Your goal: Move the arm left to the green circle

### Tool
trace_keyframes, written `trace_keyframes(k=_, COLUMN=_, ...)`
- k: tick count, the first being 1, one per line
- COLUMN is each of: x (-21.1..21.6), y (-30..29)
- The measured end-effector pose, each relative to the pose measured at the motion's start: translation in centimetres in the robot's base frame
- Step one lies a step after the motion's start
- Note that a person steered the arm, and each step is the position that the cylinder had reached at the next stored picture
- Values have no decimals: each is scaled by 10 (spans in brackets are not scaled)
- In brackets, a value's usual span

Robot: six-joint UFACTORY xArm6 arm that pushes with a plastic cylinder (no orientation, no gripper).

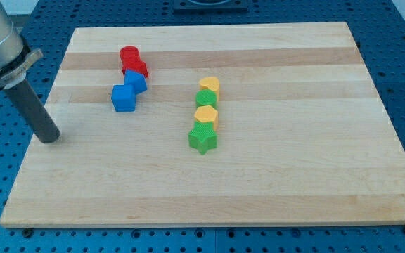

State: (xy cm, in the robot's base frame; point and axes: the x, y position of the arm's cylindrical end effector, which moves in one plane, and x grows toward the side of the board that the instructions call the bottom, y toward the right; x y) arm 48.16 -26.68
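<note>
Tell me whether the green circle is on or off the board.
On. The green circle sits on the board, between two yellow blocks; my tip is far left.

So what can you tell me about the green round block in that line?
The green circle is a small, bright green, rounded block that looks like plastic. It lies flat on the wooden board, second from the top in a column: yellow heart touching above, yellow block touching below, then the green star. My tip is far off at the view's left.
</note>
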Motion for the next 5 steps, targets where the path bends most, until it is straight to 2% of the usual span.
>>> trace_keyframes(k=2, x=0, y=95)
trace_keyframes(k=4, x=-22, y=189)
trace_keyframes(k=5, x=-30, y=203)
